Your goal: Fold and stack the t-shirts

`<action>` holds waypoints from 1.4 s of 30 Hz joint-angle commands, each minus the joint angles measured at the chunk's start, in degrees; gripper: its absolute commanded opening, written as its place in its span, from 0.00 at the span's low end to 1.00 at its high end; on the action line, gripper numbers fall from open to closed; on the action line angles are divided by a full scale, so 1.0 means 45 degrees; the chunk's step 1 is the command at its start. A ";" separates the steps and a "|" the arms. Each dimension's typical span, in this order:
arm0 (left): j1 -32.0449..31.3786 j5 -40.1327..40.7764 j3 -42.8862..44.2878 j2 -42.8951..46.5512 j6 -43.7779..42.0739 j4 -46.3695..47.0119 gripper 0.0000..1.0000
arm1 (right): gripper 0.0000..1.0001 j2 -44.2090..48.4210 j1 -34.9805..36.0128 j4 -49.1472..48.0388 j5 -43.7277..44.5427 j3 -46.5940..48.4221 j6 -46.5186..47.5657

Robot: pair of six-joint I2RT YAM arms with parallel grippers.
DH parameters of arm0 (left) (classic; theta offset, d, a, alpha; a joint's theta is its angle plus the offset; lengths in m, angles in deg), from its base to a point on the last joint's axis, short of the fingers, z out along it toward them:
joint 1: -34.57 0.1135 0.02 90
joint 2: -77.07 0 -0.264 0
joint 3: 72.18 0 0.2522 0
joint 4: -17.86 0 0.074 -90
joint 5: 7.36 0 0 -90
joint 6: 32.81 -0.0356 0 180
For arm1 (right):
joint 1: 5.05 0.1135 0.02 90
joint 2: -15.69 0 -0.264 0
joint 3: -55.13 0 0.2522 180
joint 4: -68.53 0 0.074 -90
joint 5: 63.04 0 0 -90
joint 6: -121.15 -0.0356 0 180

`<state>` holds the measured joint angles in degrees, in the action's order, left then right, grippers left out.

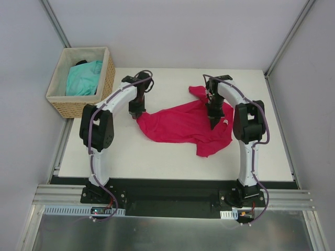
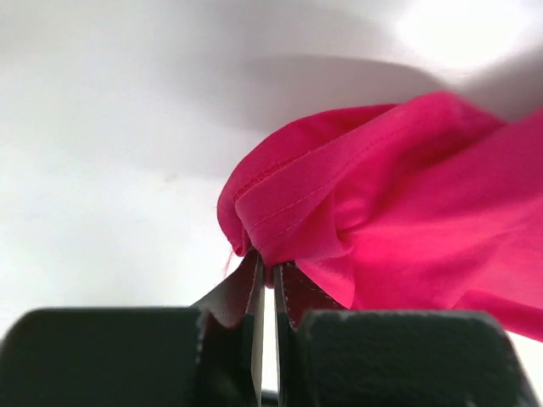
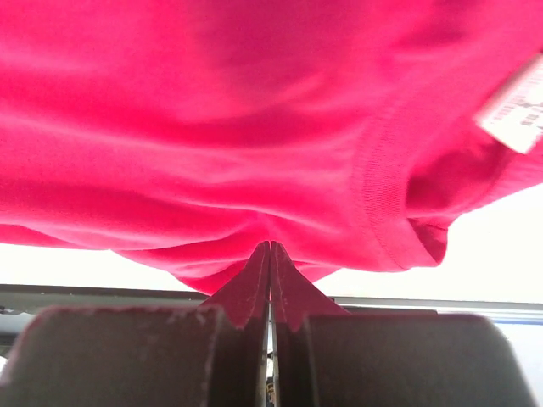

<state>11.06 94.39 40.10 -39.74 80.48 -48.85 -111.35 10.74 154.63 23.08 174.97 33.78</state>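
The crimson-pink t-shirt [image 1: 183,125] lies crumpled across the middle of the white table [image 1: 157,157]. My left gripper [image 1: 134,113] is at the shirt's left corner, shut on a hemmed edge [image 2: 280,212] that bunches at the fingertips. My right gripper [image 1: 213,124] is shut and empty just above the fabric beside the ribbed collar [image 3: 382,195]; a white neck label [image 3: 517,106] shows at the right of that view. The turquoise t-shirt [image 1: 84,77] is bundled inside the wicker basket.
The wicker basket [image 1: 107,78] stands off the table's back left corner, close to the left arm's elbow. White walls enclose the table on three sides. A dark rail [image 1: 172,183] runs along the near edge by the arm bases.
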 commanded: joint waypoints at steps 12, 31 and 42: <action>0.1239 0.1708 0.0643 0.1096 -0.0235 -0.4892 0.02 | 0.01 -0.0264 0.0045 0.1191 0.0061 0.1133 0.0215; 0.1220 -0.4269 0.0809 0.5850 0.0351 0.2839 0.56 | 0.02 0.4708 0.0317 -0.0779 -0.1814 -0.4423 0.0098; 0.1201 -0.6536 -0.1815 0.5784 -0.0840 0.6043 0.59 | 0.50 0.8467 0.1196 -0.6263 -0.1989 -1.0193 -0.0273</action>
<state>16.89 70.56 35.09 -9.58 78.35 -26.54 -74.63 14.96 139.57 15.25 133.79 33.69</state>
